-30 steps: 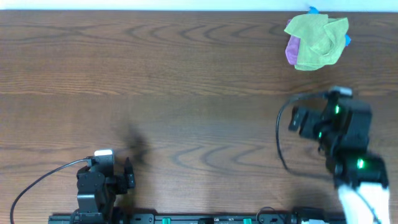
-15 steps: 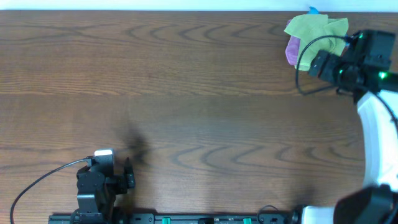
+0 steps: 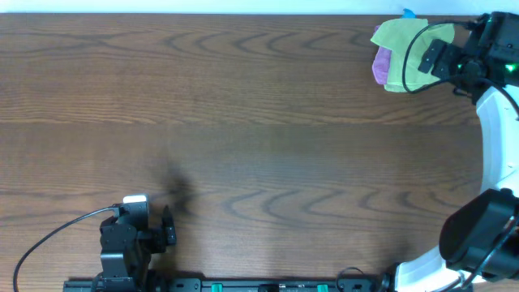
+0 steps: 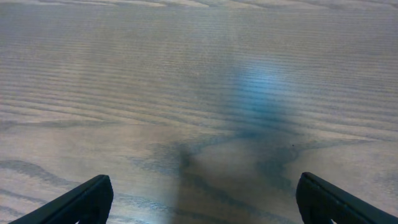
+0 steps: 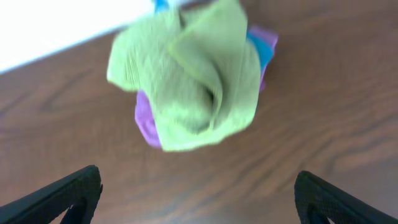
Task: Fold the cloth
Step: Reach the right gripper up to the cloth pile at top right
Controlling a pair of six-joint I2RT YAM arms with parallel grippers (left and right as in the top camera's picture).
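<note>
The cloth is lime green and lies crumpled at the table's far right corner, on top of a purple cloth and a bright blue cloth. My right gripper hangs over the pile's right side. In the right wrist view the cloth sits ahead of the right gripper, whose jaws stand wide open over bare wood, with nothing between them. My left gripper rests at the near left, far from the pile. In its own view the left gripper is open over bare table.
The purple cloth and the blue cloth peek out from under the green one. The table's far edge runs just behind the pile. A black cable loops by the left arm's base.
My right arm has swung from the middle right of the table up to the far right corner, over the cloth pile. Its jaws stayed open. The left arm has not moved.
</note>
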